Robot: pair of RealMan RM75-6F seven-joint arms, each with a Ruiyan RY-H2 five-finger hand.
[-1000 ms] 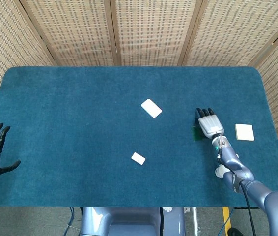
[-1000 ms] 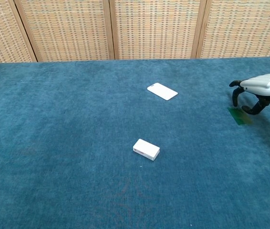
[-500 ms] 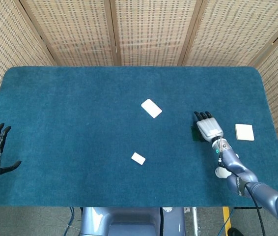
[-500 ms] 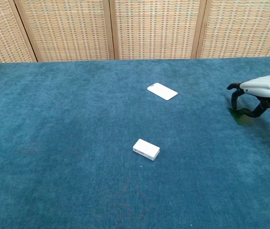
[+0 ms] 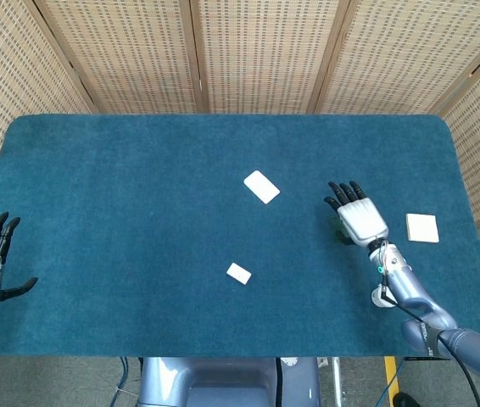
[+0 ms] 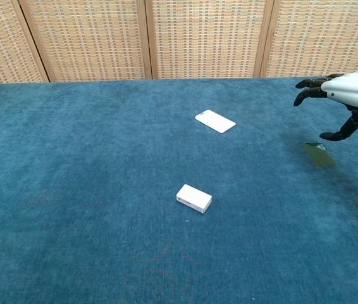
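Lifted off the green card (image 6: 319, 154), right robot hand (image 6: 346, 95) now spread; two white cards, one box.

A flat white rectangular card (image 6: 215, 121) lies behind a small white rectangular block (image 6: 194, 198); a thin green card (image 6: 319, 154) lies right, under the right hand (image 6: 348, 95).

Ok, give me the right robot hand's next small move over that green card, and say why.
Probably lower the right robot hand straight down onto the green card. In the chest view the hand hangs open above the card, fingers spread, touching nothing, and the card lies flat on the blue cloth, so no grasp exists yet.
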